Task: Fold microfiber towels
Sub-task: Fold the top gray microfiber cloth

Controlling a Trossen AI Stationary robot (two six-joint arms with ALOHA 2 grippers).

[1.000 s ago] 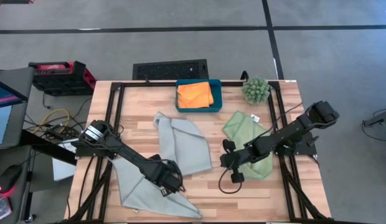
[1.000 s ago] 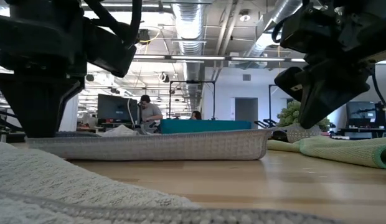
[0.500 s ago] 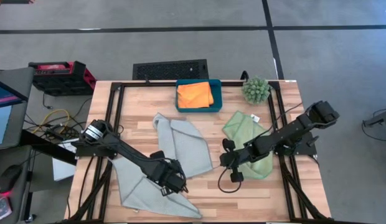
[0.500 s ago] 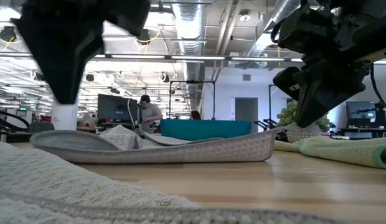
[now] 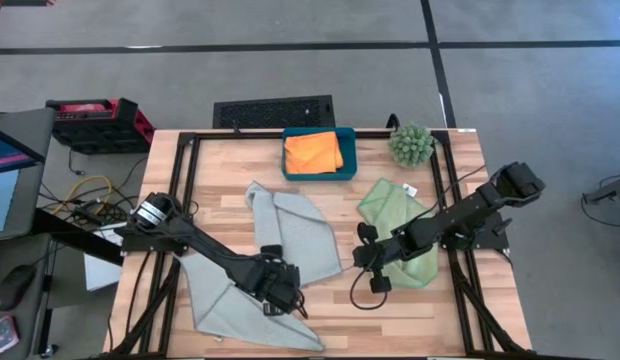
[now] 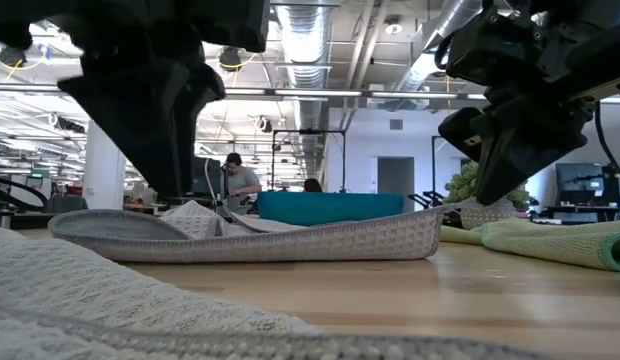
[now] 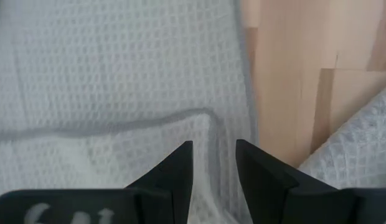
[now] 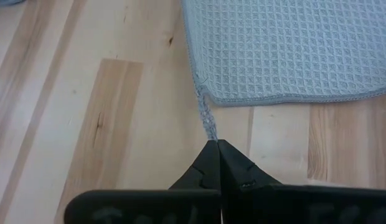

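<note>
Because these waffle-weave cloths are thin, light and entirely limp, a grey-blue towel point(image 5: 295, 232) will sag and drag wherever it is lifted, so the sensible place to take it is at a corner or along the stitched hem, where the fabric is doubled and least likely to slide out of a pinch. That towel lies mid-table, partly folded over itself, and a second grey-blue towel point(image 5: 230, 305) lies rumpled at the near left edge. The right gripper point(image 8: 213, 147) sits low at the first towel's right corner with its jaws pressed together on a thin strand of hem that trails from that corner point(image 8: 207, 121) (a slim purchase, which I judge could slip if pulled hard). The left gripper point(image 7: 214, 163) hovers low over the towel's near edge, jaws parted a little with only a ridge of cloth point(image 7: 118, 124) showing ahead of them; I cannot see that they hold anything. The light green towel point(image 5: 395, 225) lies bunched under the right arm, the orange towel point(image 5: 313, 152) is folded in the teal tray point(image 5: 346, 155), and the spiky plant point(image 5: 411, 144) stands beside it
</note>
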